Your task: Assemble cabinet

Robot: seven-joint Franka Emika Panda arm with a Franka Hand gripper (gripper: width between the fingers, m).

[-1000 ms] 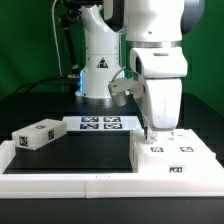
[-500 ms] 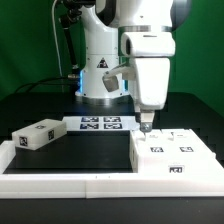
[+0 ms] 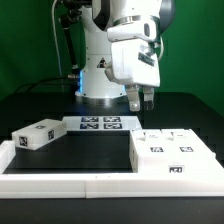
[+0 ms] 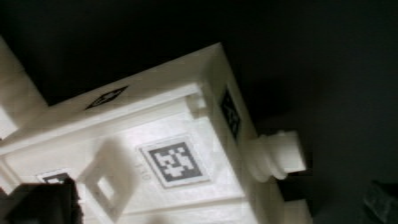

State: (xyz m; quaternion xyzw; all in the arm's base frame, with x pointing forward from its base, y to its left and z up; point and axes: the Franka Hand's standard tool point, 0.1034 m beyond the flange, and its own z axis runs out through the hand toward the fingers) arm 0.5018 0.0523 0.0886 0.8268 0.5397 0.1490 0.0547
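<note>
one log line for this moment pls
claw: above cabinet, not touching | cabinet: exterior view's right | loose block: exterior view's left

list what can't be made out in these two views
Exterior view: where the cabinet ends and the border rail begins; white on white.
Wrist view: the cabinet's full shape, cut off by the picture edges; its markers are blurred.

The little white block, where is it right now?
The little white block lies at the exterior view's left, on the black table, next to the marker board and just behind the long white rail.
</note>
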